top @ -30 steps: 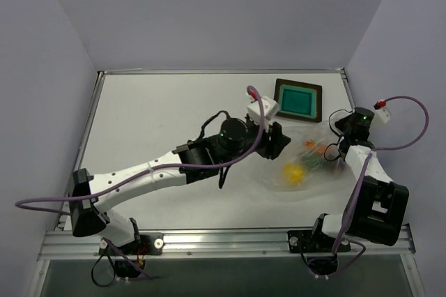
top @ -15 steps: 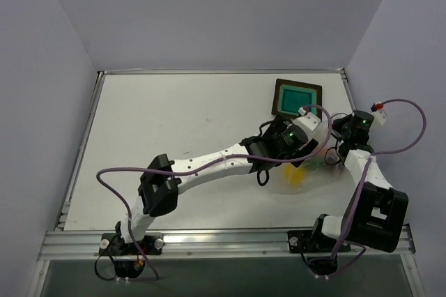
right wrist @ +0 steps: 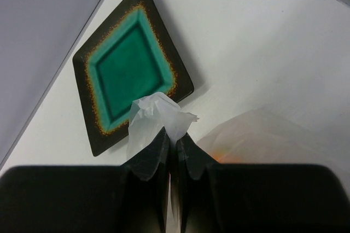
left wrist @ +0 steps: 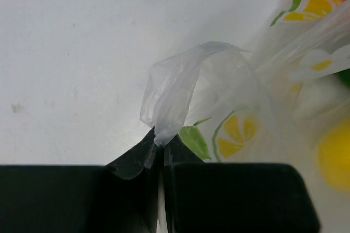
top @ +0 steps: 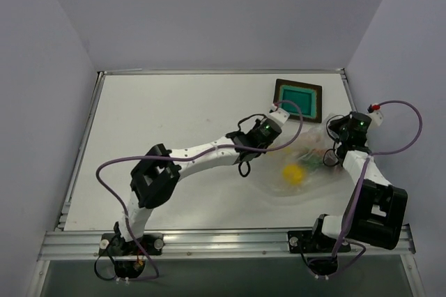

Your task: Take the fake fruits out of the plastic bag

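Observation:
The clear plastic bag (top: pixel 310 164) lies crumpled at the right of the table with the fake fruits inside. The yellow lemon (top: pixel 293 173) shows through it, and orange and green fruits (top: pixel 311 149) lie further back. My left gripper (top: pixel 284 135) is shut on a fold of the bag's left edge (left wrist: pixel 175 93); the lemon (left wrist: pixel 334 153) is blurred at the right of the left wrist view. My right gripper (top: pixel 334 142) is shut on a fold of the bag's right edge (right wrist: pixel 158 114). The dark red fruit is not visible.
A dark square tray with a teal inside (top: pixel 298 100) sits just behind the bag near the back right corner, and it also fills the upper left of the right wrist view (right wrist: pixel 131 71). The table's right edge runs close to the right arm.
The left arm reached right over the bag, then came down to the left and pinched the bag's edge. The lemon still shows through the bag. The right gripper kept its hold.

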### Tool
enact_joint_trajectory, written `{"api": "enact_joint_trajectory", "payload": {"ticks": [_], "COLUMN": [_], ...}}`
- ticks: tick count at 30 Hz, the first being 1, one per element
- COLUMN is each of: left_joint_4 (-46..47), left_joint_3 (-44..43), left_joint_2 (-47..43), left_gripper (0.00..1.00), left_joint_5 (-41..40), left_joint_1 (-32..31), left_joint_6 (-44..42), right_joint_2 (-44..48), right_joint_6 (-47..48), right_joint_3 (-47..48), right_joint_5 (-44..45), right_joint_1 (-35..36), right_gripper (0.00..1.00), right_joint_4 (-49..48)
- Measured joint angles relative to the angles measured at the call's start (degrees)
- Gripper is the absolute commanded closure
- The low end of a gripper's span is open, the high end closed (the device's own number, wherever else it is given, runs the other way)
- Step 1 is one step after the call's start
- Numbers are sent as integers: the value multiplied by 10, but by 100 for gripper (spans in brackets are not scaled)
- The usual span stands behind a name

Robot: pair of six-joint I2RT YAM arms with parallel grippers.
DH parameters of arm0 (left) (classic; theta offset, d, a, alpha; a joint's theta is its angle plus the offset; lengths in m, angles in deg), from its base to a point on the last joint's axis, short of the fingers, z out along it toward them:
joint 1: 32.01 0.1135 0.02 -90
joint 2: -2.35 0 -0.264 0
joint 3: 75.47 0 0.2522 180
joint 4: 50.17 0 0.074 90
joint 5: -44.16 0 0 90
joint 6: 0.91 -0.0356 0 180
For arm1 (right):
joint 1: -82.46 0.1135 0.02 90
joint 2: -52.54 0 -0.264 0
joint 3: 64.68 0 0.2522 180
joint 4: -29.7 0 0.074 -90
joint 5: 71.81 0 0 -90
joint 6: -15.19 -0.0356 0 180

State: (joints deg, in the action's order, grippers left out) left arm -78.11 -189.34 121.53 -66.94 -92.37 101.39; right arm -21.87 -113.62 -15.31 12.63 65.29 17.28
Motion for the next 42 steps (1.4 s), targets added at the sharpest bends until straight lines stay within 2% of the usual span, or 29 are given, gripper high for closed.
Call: {"api": "enact_joint_trajectory", "payload": {"ticks": [5, 10, 13, 14, 16, 18, 19, 22, 25, 34, 37, 39, 41, 42], "left_joint_4": [72, 145, 194, 207, 226, 239, 244, 255, 273, 298, 300, 303, 303, 303], "left_joint_3": [169, 272, 320, 333, 357, 378, 385, 391, 391, 391, 391, 391, 392, 392], "left_joint_2": [-101, -175, -195, -196, -196, -196, -196, -196, -199, -205, -210, -215, -221, -226], "left_gripper": [98, 98, 98, 98, 98, 98, 98, 98, 98, 98, 98, 87, 73, 58], "left_joint_5": [38, 72, 94, 99, 111, 120, 122, 127, 127, 127, 127, 127, 126, 124], "left_joint_1": [19, 20, 20, 20, 20, 20, 19, 18, 16, 14, 14, 14, 14, 14], "left_joint_6": [34, 76, 99, 105, 114, 120, 122, 125, 127, 140, 140, 139, 137, 136], "right_joint_2": [-50, -127, -175, -183, -186, -177, -169, -120, -35, 215, 264, 278, 277, 272], "right_joint_6": [1, 11, 16, 16, 17, 18, 20, 29, 36, 71, 73, 71, 67, 64], "right_joint_3": [14, 81, 131, 139, 142, 142, 142, 142, 142, 125, 101, 83, 71, 66], "right_joint_5": [2, -5, -16, -17, -18, -17, -14, 0, 18, 99, 133, 155, 174, 185], "right_joint_1": [-1, -1, 5, 9, 18, 24, 28, 33, 40, 130, 171, 196, 207, 211], "right_gripper": [96, 95, 91, 88, 68, 45, 29, 14, 6, 4, 10, 13, 15, 16], "right_joint_4": [-6, -4, -5, -5, -1, 14, 25, 67, 107, 233, 288, 326, 355, 365]}}
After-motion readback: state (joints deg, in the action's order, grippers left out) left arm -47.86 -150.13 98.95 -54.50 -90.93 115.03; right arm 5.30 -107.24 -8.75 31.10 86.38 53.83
